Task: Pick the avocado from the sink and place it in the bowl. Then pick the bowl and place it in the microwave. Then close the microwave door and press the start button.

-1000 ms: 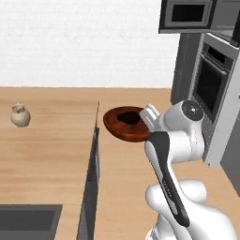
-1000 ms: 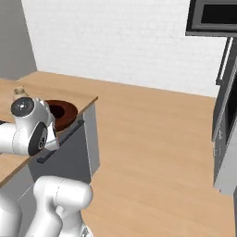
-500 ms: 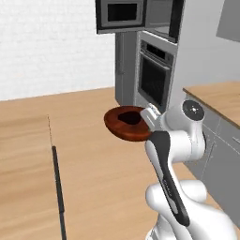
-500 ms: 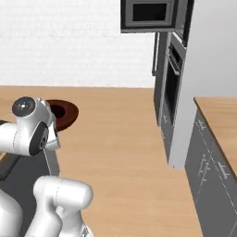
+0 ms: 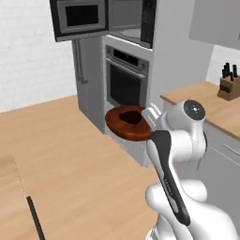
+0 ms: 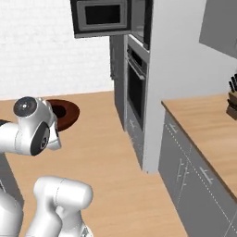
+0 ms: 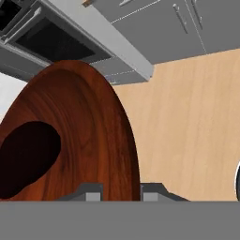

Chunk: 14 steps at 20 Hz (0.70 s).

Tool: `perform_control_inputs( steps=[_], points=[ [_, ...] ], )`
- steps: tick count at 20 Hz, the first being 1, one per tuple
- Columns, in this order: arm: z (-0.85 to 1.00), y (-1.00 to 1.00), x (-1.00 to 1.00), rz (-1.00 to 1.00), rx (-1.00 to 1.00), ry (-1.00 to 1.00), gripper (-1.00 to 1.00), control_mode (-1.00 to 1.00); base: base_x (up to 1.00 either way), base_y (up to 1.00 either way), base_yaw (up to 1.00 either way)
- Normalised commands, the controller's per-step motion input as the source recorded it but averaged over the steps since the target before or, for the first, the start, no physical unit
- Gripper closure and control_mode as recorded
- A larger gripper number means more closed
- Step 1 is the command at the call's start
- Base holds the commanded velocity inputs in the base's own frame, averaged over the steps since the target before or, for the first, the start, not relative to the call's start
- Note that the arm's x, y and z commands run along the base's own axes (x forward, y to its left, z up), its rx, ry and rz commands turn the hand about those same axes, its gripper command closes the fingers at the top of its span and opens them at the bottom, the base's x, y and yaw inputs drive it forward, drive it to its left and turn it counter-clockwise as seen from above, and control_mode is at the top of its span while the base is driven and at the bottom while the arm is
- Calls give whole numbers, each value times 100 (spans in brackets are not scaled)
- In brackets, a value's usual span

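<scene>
Two steps in: gripper (image 7: 118,190) clamped tight on near rim of bowl (image 5: 129,123), avocado (image 5: 132,117) lying inside, carried mid-air before the oven (image 5: 125,82). Microwave (image 5: 127,21) up high, microwave door (image 5: 79,18) swung open. Next: raise bowl, slide it level inside.

Kitchen (wall oven (image 5: 124,83), counters (image 6: 208,125)).

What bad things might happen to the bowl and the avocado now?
1. The tool pinches the bowl only at its rim, in mid-air over the floor. A jolt might make it slip or tip.
2. The avocado lies loose inside the bowl, so a tilt may roll it out.
3. The microwave sits high above the oven, and its open door juts out. The bowl might bump it going up.
</scene>
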Motion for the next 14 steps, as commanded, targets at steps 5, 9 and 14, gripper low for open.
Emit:
perform_control_inputs(
  steps=[5, 9, 14],
  points=[
    [0, 0, 0, 0, 0, 0, 100, 100, 100, 39, -35],
    [0, 0, 0, 0, 0, 0, 100, 100, 98, 49, -29],
    [0, 0, 0, 0, 0, 0, 100, 100, 88, 52, -30]
  ],
)
